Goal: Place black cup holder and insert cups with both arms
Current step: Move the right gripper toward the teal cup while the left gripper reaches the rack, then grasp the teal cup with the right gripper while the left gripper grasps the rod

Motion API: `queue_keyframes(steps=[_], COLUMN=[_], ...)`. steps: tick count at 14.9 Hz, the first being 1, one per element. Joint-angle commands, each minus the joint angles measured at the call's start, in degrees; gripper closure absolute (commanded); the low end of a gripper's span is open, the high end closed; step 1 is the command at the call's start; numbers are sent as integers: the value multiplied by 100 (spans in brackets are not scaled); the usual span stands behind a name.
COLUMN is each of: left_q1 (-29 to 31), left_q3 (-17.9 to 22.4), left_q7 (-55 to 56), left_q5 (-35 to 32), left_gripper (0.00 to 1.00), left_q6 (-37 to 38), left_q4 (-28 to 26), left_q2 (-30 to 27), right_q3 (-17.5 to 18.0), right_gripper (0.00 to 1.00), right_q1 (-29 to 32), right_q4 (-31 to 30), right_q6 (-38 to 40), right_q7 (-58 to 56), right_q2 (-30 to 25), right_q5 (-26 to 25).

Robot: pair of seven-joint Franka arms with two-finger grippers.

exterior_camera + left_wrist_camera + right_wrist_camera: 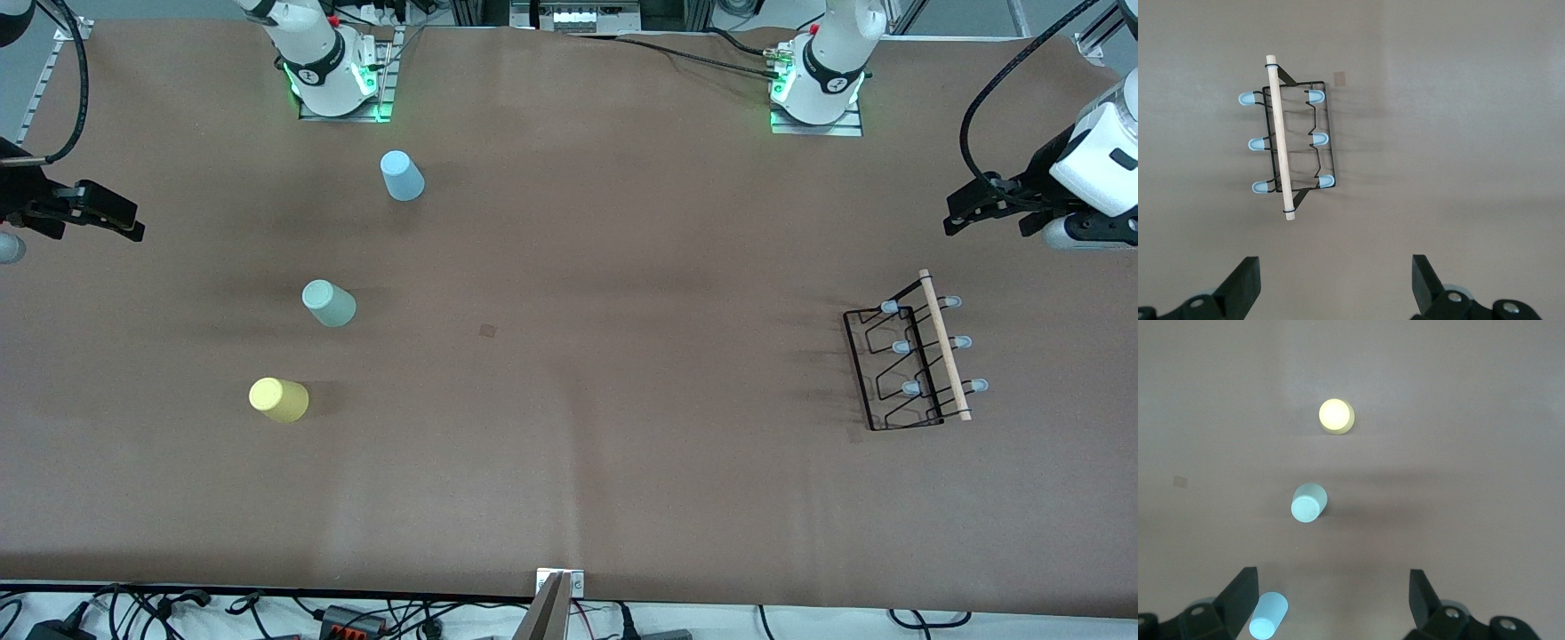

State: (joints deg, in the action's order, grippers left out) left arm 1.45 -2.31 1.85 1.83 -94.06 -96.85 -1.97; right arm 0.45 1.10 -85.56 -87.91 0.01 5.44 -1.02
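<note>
- The desk (569, 462) is covered in plain brown matting; cables and power bricks trail along the edge nearest the front camera, and metal framing stands by the arm bases.
- The black cup holder (911, 360) lies toward the left arm's end. Its wire is thin, so a grab on the wooden rod could tip or drag it.
- The cups sit upside down toward the right arm's end: light blue cup (402, 175), grey-green cup (328, 303), yellow cup (278, 399). Tapered plastic may squirt from a pinch.
- Left gripper (1335, 283) hangs over the desk's edge near the holder, fingers apart, empty.
- Right gripper (1331, 600) is moving at the cups' end, fingers spread.
</note>
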Motion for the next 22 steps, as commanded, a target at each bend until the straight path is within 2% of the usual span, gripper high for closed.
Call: queue_keyframes(steps=[1,8,10,14,16,18,22], left_q1=[5,22,223,759,848,875,901], left_q3=[11,2,11,11,11,11,11], left_q7=[-18,-115,-194,-203,-238,-273,-519], left_q5=[-104,-95,-113,-289,-297,-306,-306], left_gripper=[0,0,0,0,0,0,0], left_q6=[107,362,503,-768,-1043,-1472,-2527], left_q4=[88,96,96,-9,-96,-411,-992], left_q2=[39,504,680,1505,1682,1700,1700], right_q3=[-36,-36,-36,-36,-36,-36,-36], right_gripper=[0,0,0,0,0,0,0], right_q1=[-57,-251,-242,-259,-259,-259,-259], right_q4=[-512,-857,-1329,-2559,-3200,-3790,-4187], right_q6=[-86,-280,-638,-1850,-2657,-3353,-3935], right_q7=[-54,-36,-27,60,61,95,350], right_q2=[-70,-52,-174,-395,-395,-395,-123], right_q5=[49,32,49,76,85,215,322])
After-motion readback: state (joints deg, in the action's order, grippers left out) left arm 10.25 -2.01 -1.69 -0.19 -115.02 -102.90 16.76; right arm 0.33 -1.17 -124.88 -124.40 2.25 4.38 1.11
